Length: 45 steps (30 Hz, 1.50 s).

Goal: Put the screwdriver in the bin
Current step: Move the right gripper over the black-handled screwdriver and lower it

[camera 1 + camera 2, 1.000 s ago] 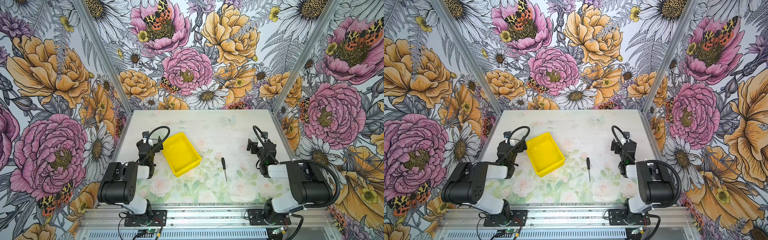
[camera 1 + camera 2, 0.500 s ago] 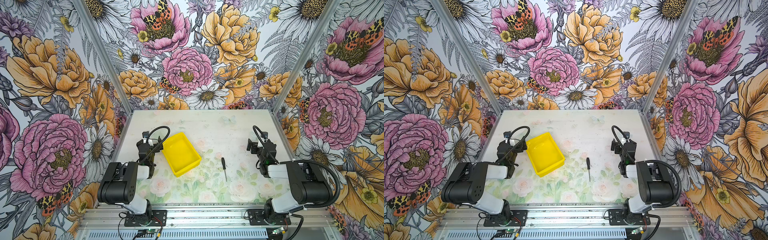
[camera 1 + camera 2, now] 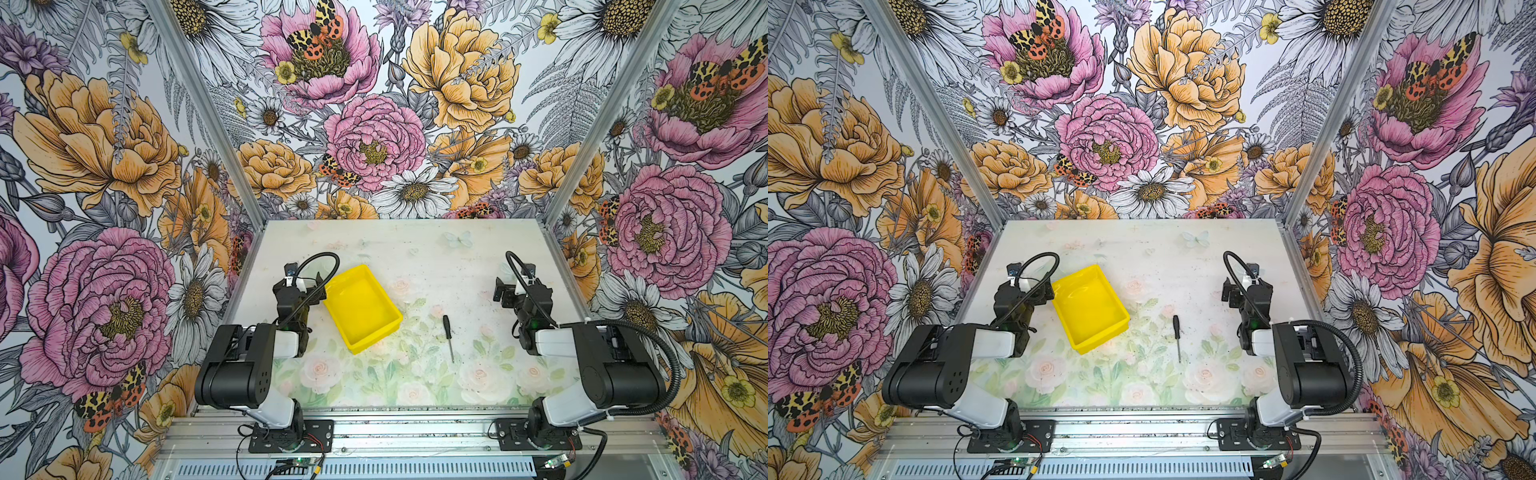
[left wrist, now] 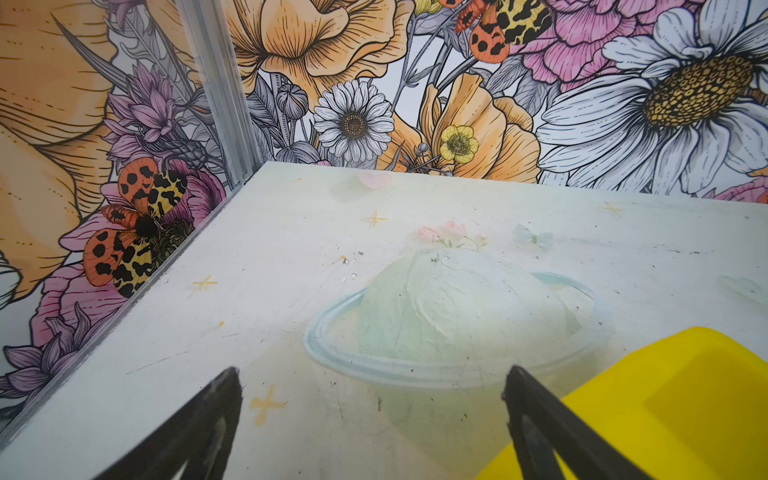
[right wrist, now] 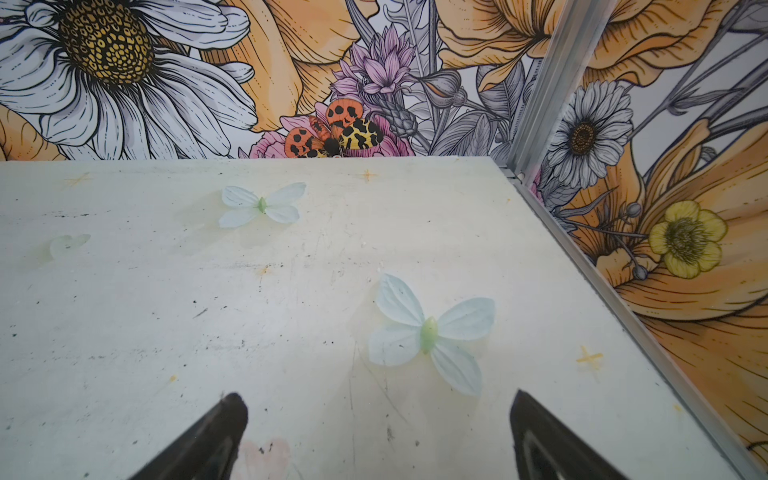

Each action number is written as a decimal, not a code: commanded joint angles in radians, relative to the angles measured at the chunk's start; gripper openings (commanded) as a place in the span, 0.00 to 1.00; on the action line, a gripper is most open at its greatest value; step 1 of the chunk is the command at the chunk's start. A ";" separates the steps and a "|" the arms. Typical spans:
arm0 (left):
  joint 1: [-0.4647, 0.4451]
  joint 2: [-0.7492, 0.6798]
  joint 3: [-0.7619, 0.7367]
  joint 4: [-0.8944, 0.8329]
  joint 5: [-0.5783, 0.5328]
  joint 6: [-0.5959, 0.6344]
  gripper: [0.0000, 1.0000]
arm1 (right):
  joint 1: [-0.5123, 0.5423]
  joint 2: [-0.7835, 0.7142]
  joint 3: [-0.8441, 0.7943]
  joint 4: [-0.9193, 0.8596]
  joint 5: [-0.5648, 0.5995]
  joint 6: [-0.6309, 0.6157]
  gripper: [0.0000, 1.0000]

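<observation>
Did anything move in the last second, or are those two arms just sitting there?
Nothing has visibly changed. The screwdriver lies on the table beside the yellow bin, outside it, exactly where it was. The left gripper and the right gripper are open, empty and parked in the same spots as before.

No change vs the last second, nothing moves. Left gripper and right gripper hold the same poses, jaws at the same wide gap, nothing between them. Screwdriver lies exactly where it was on the table, clear of the bin, which keeps its spot and angle.
</observation>
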 commanded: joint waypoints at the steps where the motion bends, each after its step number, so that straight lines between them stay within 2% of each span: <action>1: 0.009 -0.001 0.010 0.000 0.032 -0.003 0.99 | -0.002 0.006 0.021 0.020 0.000 0.013 1.00; 7: 0.014 -0.009 0.005 0.000 0.042 -0.004 0.99 | 0.003 -0.016 0.023 0.002 0.025 0.013 1.00; 9: 0.020 -0.044 0.021 -0.055 0.054 -0.008 0.99 | 0.008 -0.069 0.060 -0.109 0.055 0.018 0.99; 13: 0.039 -0.151 0.103 -0.330 0.077 -0.039 0.99 | 0.013 -0.181 0.127 -0.349 0.089 0.054 0.99; 16: 0.049 -0.215 0.084 -0.386 0.127 -0.059 0.99 | 0.045 -0.264 0.157 -0.488 0.147 0.066 0.99; 19: 0.049 -0.312 0.049 -0.473 0.094 -0.094 0.99 | 0.101 -0.338 0.198 -0.642 0.266 0.108 0.99; 24: 0.030 -0.458 0.057 -0.704 0.007 -0.116 0.99 | 0.153 -0.421 0.266 -0.898 0.316 0.230 1.00; 27: 0.019 -0.474 0.097 -0.834 -0.004 -0.130 0.99 | 0.183 -0.427 0.316 -1.076 0.309 0.322 0.99; 32: 0.007 -0.534 0.112 -0.939 0.026 -0.161 0.99 | 0.240 -0.419 0.351 -1.274 0.253 0.488 0.99; 39: -0.009 -0.619 0.128 -1.024 0.049 -0.234 0.98 | 0.374 -0.347 0.361 -1.366 0.179 0.608 0.99; 45: -0.048 -0.675 0.134 -1.059 0.153 -0.287 0.99 | 0.484 -0.266 0.364 -1.362 0.147 0.643 0.99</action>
